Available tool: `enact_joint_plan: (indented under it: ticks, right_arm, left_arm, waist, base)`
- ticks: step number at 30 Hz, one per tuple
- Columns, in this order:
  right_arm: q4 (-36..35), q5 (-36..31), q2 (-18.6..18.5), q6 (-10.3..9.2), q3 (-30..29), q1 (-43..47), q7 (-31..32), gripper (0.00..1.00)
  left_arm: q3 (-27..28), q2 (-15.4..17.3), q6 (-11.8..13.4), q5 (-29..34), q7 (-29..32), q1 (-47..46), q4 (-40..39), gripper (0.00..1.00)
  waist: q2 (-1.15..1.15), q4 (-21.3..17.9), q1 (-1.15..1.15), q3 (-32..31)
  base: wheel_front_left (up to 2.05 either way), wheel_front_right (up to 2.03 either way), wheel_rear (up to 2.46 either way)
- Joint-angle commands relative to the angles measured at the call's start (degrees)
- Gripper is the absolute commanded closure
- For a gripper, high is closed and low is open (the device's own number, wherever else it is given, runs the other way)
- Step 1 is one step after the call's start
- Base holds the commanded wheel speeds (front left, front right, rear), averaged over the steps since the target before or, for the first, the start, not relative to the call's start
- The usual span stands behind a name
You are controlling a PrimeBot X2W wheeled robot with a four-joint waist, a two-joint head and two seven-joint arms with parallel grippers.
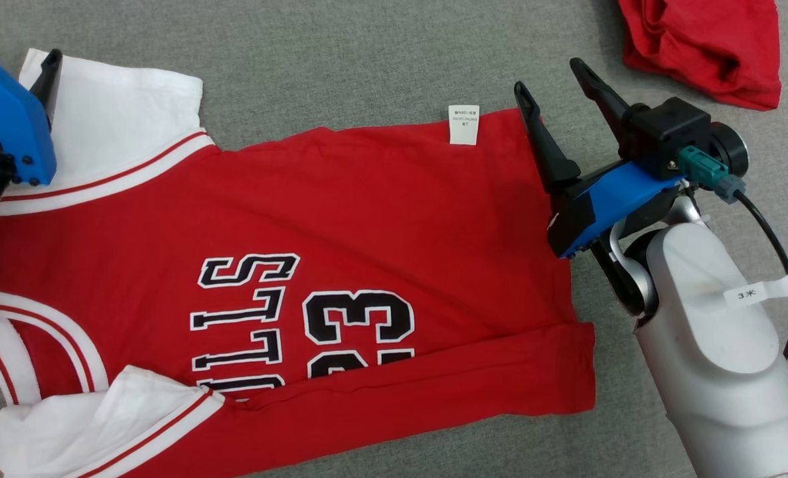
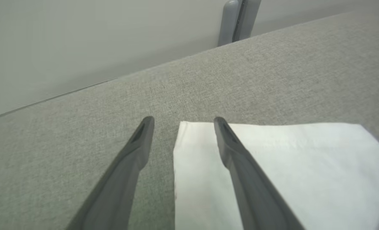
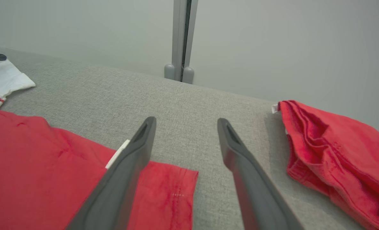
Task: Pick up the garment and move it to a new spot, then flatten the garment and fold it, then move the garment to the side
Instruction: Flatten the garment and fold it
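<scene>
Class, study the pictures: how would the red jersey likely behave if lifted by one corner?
Probably floppy: the red jersey lies flat with its near edge folded over itself, so a lifted corner would likely drape and trail. Likely light, as it looks like thin cloth. It may drag rather than slide on the textured grey surface.

One jersey [image 1: 367, 219], one crumpled red cloth [image 1: 706, 46]

A crumpled red cloth [image 1: 706, 46] lies upper right on the grey fabric table [image 1: 367, 53]; behind it, a grey post [image 3: 180, 38] against a pale wall [image 3: 272, 48].
</scene>
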Motion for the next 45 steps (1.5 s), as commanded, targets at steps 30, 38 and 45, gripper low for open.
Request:
enact_joint_plan:
  ticks: [30, 38, 45]
  right_arm:
    - [3.3, 4.9, -4.3, 0.01, 2.7, -1.4, 17.6, 0.59]
    - [1.7, 3.9, -4.1, 0.01, 0.0, -2.1, 17.4, 1.00]
    - [4.1, 2.1, -3.8, 0.01, -3.5, -1.0, 11.3, 1.00]
  left_arm:
    - [-15.8, -1.6, 0.0, -14.4, -7.7, -5.3, 3.2, 1.00]
    - [-19.2, -1.9, 0.0, -16.7, -12.4, -7.4, 2.8, 1.00]
    - [-20.7, -2.1, 0.0, -18.8, -19.5, -6.1, 1.1, 1.00]
  waist:
    - [-0.02, 2.9, -0.01, 0.2]
    - [-0.02, 4.5, -0.01, -0.1]
    - [-0.02, 6.6, -0.01, -4.0]
  base:
    - [0.00, 0.00, 0.00]
    - [0.00, 0.00, 0.00]
    - [0.00, 0.00, 0.00]
